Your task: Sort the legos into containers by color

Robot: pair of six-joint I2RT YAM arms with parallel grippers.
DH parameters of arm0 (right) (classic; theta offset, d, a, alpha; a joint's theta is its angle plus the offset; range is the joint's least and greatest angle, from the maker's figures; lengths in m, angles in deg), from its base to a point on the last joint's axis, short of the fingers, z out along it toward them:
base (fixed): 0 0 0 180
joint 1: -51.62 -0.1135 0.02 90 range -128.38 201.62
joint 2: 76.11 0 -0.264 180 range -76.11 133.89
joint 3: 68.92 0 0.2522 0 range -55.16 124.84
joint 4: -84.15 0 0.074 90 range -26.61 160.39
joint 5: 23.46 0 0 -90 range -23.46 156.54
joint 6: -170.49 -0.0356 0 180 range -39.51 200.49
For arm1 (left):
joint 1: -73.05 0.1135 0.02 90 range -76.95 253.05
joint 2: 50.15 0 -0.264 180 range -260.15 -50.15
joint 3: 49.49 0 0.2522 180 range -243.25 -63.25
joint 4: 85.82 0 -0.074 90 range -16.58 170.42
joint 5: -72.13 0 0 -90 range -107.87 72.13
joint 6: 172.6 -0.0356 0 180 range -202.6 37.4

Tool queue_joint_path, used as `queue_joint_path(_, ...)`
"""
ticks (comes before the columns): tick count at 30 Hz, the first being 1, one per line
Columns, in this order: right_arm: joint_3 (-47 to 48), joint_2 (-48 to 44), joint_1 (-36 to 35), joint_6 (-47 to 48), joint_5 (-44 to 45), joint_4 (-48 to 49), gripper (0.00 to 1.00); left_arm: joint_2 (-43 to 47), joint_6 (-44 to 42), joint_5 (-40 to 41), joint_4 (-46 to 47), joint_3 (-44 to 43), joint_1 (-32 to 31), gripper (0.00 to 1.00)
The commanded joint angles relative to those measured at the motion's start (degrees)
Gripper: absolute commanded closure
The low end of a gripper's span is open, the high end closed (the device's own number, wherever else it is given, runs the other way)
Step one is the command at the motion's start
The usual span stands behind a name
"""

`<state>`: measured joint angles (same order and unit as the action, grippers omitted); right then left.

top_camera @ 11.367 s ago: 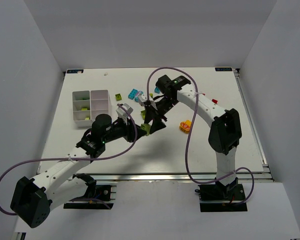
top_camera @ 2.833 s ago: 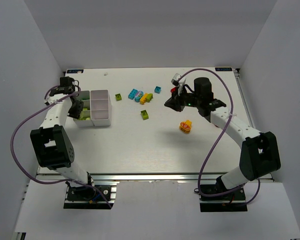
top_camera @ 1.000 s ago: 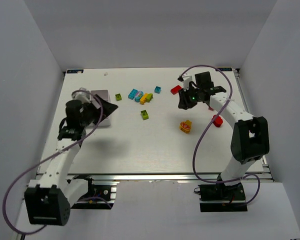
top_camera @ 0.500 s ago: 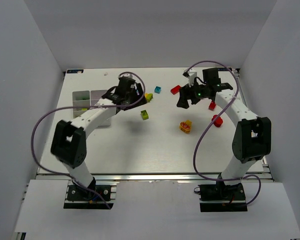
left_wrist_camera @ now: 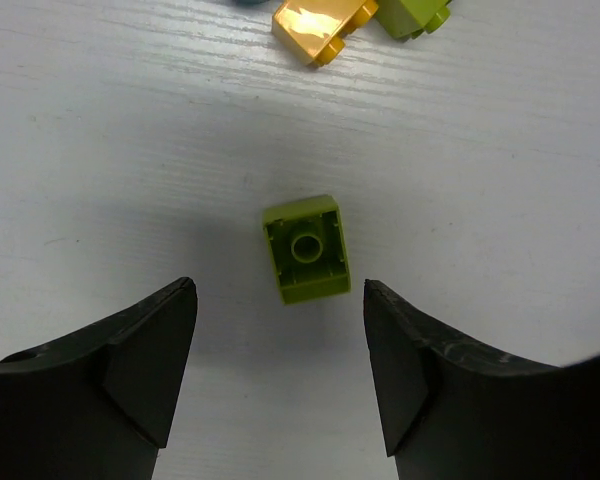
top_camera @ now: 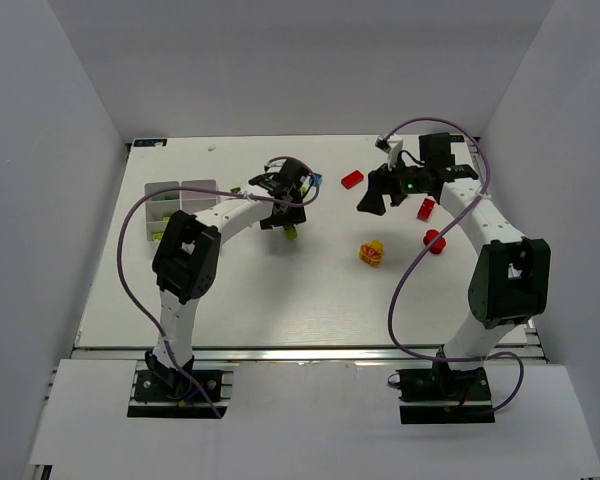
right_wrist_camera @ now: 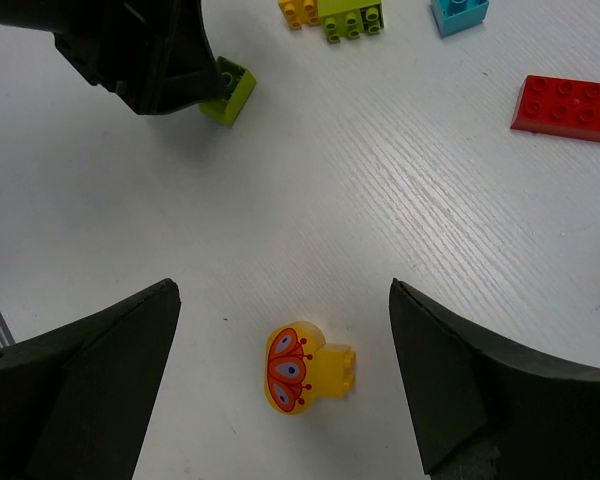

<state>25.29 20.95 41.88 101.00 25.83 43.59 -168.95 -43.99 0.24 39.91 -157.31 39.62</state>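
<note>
White tabletop, white walls round it.

L gripper (left_wrist_camera: 278,312): fingers apart, straddling a lime brick (left_wrist_camera: 305,248). It lies hollow side up just ahead of the tips, untouched on either side. Change: a sec ago this arm was back by the compartment tray (top_camera: 166,185). Now it's across at the loose pile & the gap has been narrowing from full wide. So prob. a fresh pick is starting, w/ lime next for the tray. Beyond the tips, at the frame edge, are an orange brick (left_wrist_camera: 320,25) & a green brick (left_wrist_camera: 412,12), both cropped.

R gripper (right_wrist_camera: 282,300): fingers wide apart, nothing btwn them; it opened over the last sec. Thru the gap, well below, sits a yellow butterfly brick (right_wrist_camera: 305,367). Far past the right finger is a red plate (right_wrist_camera: 570,108), & ahead of the tips a cyan brick (right_wrist_camera: 458,12). Top view shows a red brick (top_camera: 426,208) beside that arm which was mostly hidden a sec ago, near another red piece (top_camera: 435,240). Looks like it was already lying outside the tray, so reds aren't sorted yet.

Hard to see:
- Tray is half behind L arm; contents show only as lime specks in the left cells.
- From above, L gripper covers the bricks under it.
- Whether L pads touch the table, can't tell.
</note>
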Motion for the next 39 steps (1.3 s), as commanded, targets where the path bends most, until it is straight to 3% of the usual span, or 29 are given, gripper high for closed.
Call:
queue_joint_path(1, 0.1, -2.1, 0.3, -0.6, -2.7, 2.1, 0.11, -1.2, 0.3, 2.1, -0.7, -3.3, -0.4, 0.23)
queue_joint_path(11, 0.6, -1.8, 0.3, -0.9, -3.1, 2.1, 0.11, -7.0, 1.6, 1.8, -1.6, -8.5, -0.7, 0.24)
queue_joint_path(16, 0.2, -2.1, 0.3, -1.2, -3.1, 2.3, 0.11, -7.9, 1.5, 2.1, -0.8, -8.2, -0.7, 0.34)
queue_joint_path(20, 0.2, -2.3, 0.4, -1.2, -3.1, 2.3, 0.11, -7.7, 1.5, 2.6, -0.7, -7.9, -0.7, 0.45)
queue_joint_path(24, 0.2, -2.4, 0.4, -1.2, -3.6, 2.2, 0.11, -5.7, 1.5, 2.6, 0.1, -6.0, -0.7, 0.71)
queue_joint_path(28, 0.1, -2.7, 0.3, -0.8, -4.7, 1.8, 0.12, -1.5, 2.2, 1.8, 1.2, -3.4, -0.7, 0.88)
queue_joint_path(30, -0.1, -2.9, 0.3, 0.2, -6.0, 1.1, 0.17, 3.0, 2.8, 1.5, 1.8, -1.0, -0.7, 0.93)
queue_joint_path(32, -0.1, -2.7, 0.3, 1.0, -7.0, 0.6, 0.28, 8.5, 3.0, 0.8, 2.8, 0.7, -0.6, 1.0)
queue_joint_path(34, -0.1, -2.7, 0.2, 1.3, -8.2, 0.1, 0.38, 12.2, 3.8, 0.6, 3.3, 3.3, -0.4, 1.0)
queue_joint_path(35, -0.1, -2.6, 0.2, 1.5, -8.5, -0.2, 0.5, 14.0, 4.3, 0.3, 3.5, 4.3, 0.3, 1.0)
queue_joint_path(37, -0.2, -2.6, -0.1, 1.6, -9.0, -0.3, 0.62, 19.6, 6.2, -0.9, 4.1, 7.7, 1.6, 1.0)
queue_joint_path(38, -0.3, -2.7, -0.2, 1.7, -9.2, -0.2, 0.78, 21.6, 7.2, -2.3, 4.5, 9.1, 3.4, 1.0)
queue_joint_path(39, -0.3, -2.6, -0.4, 1.7, -9.5, -0.2, 0.87, 25.5, 8.2, -3.0, 4.7, 10.6, 4.6, 1.0)
